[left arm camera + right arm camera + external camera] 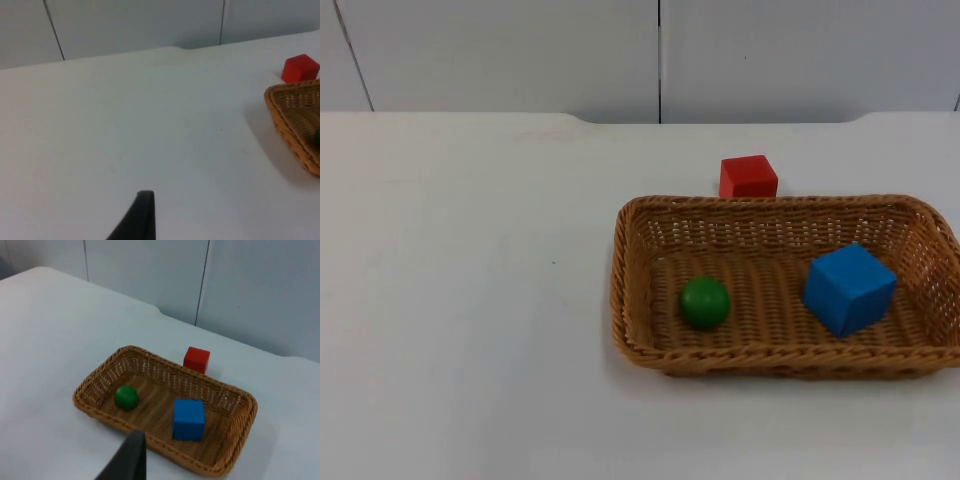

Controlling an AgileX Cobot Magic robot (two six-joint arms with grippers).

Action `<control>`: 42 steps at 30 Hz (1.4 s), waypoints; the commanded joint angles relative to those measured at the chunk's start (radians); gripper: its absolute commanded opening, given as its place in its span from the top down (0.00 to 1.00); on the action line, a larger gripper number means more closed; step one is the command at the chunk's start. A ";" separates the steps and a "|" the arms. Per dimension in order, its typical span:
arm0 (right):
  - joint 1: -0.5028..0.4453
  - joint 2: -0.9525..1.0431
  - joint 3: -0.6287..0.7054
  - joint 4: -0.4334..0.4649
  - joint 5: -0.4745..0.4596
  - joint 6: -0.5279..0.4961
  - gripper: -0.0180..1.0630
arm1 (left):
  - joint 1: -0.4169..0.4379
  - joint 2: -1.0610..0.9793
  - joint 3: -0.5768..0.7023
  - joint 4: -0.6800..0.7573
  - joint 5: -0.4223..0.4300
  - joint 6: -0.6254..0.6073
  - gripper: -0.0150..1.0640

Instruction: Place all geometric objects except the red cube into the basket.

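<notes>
A brown wicker basket [623,262] stands on the right half of the white table. Inside it lie a green ball [704,302] toward its left and a blue cube [848,288] toward its right. A red cube [748,177] sits on the table just behind the basket's far rim, apart from it. My right gripper [131,457] hangs high above the table, looking down on the basket [94,386], the ball [126,397], the blue cube [188,419] and the red cube [196,359]. My left gripper [142,215] waits over bare table left of the basket [290,120], holding nothing.
The grey partition wall [660,55] closes the far edge of the table. White table top [460,300] spreads wide to the left of the basket and in front of it.
</notes>
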 commanded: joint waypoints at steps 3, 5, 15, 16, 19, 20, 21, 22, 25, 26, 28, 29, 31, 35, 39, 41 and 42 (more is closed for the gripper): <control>0.003 -0.072 0.003 -0.004 0.068 0.003 0.01 | 0.005 -0.062 0.020 0.057 0.025 -0.007 0.01; 0.003 -0.078 0.005 -0.006 0.077 0.003 0.01 | 0.005 -0.062 0.020 0.063 0.039 -0.007 0.01; 0.003 -0.078 0.098 -0.026 0.093 0.055 0.01 | 0.005 -0.062 0.044 0.123 0.081 -0.077 0.01; 0.003 -0.078 0.110 -0.027 0.093 0.069 0.01 | 0.005 -0.062 0.044 0.146 0.081 -0.110 0.01; 0.003 -0.078 0.132 -0.027 0.095 0.071 0.01 | 0.005 -0.062 0.045 0.180 0.079 -0.155 0.01; 0.003 -0.078 0.139 -0.032 0.100 0.073 0.01 | 0.005 -0.062 0.045 0.189 0.079 -0.167 0.01; 0.003 -0.078 0.139 -0.045 0.100 0.086 0.01 | 0.005 -0.062 0.045 0.189 0.079 -0.167 0.01; 0.003 -0.078 0.139 -0.059 0.100 0.104 0.01 | 0.005 -0.062 0.045 0.189 0.079 -0.167 0.01; 0.003 -0.078 0.139 -0.090 0.100 0.151 0.01 | 0.005 -0.062 0.045 0.189 0.079 -0.167 0.01; 0.003 -0.078 0.139 -0.099 0.100 0.163 0.01 | 0.005 -0.062 0.045 0.189 0.079 -0.167 0.01; 0.003 -0.078 0.139 -0.101 0.100 0.168 0.01 | 0.005 -0.062 0.045 0.189 0.079 -0.167 0.01; 0.003 -0.078 0.139 -0.101 0.100 0.168 0.01 | 0.005 -0.062 0.045 0.189 0.079 -0.167 0.01; 0.003 -0.078 0.139 -0.101 0.100 0.168 0.01 | 0.005 -0.062 0.045 0.189 0.079 -0.167 0.01; 0.003 -0.078 0.139 -0.099 0.100 0.162 0.01 | 0.005 -0.062 0.045 0.189 0.079 -0.164 0.01; 0.003 -0.078 0.139 -0.099 0.100 0.162 0.01 | 0.005 -0.062 0.045 0.189 0.079 -0.164 0.01; 0.003 -0.078 0.139 -0.099 0.100 0.159 0.01 | 0.005 -0.062 0.045 0.189 0.079 -0.164 0.01; 0.003 -0.078 0.139 -0.093 0.100 0.152 0.01 | 0.005 -0.062 0.045 0.189 0.079 -0.164 0.01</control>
